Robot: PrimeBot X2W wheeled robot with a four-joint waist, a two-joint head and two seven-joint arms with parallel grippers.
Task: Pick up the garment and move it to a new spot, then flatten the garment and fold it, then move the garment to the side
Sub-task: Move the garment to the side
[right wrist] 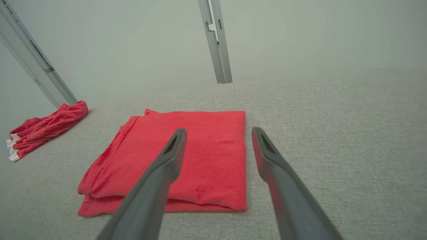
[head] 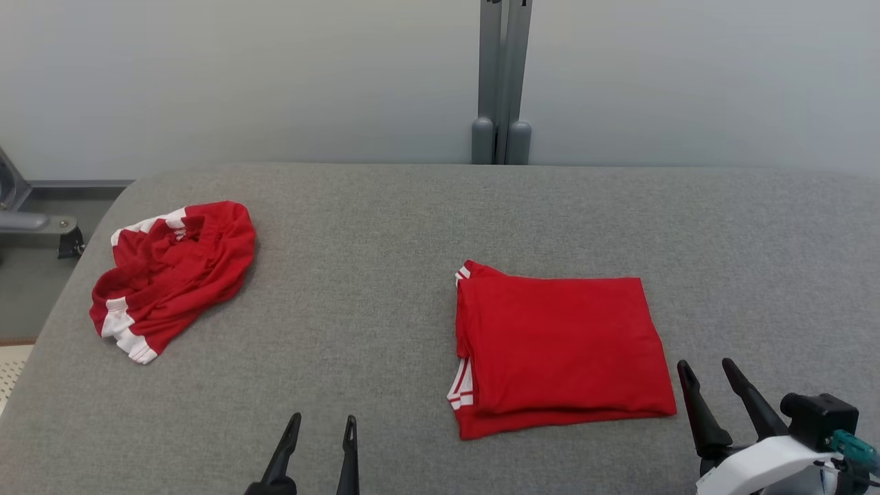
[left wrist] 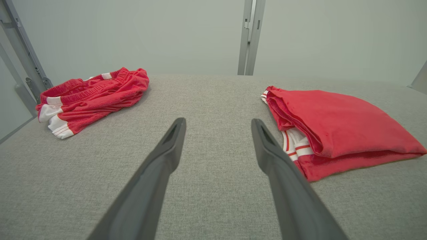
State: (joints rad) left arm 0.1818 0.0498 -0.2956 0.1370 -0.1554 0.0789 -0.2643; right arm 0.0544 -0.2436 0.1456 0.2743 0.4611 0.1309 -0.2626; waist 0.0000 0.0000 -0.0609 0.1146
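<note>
Red shirt: folded into a flat rectangle, lying on the grey table right of the middle, with white striped sleeve edges peeking out along its left side.
Folds: layers stacked and squared, so judged flattened and folded already; only the shift to the side seemingly left to do.
Left gripper: jaws apart, holding nothing, low at the near edge and well left of the shirt; probably kept clear so as not to drag the folds.
Right gripper: jaws apart, empty, just beside the shirt's near right corner and not touching the cloth; well set to pinch that edge.
Red shorts: crumpled in a heap at the far left, well apart from the shirt; not the piece in hand.
Near corners: likely best gripped both at once, to keep the stack from sliding open.
Top layer: at risk of peeling off if pinched alone.
</note>
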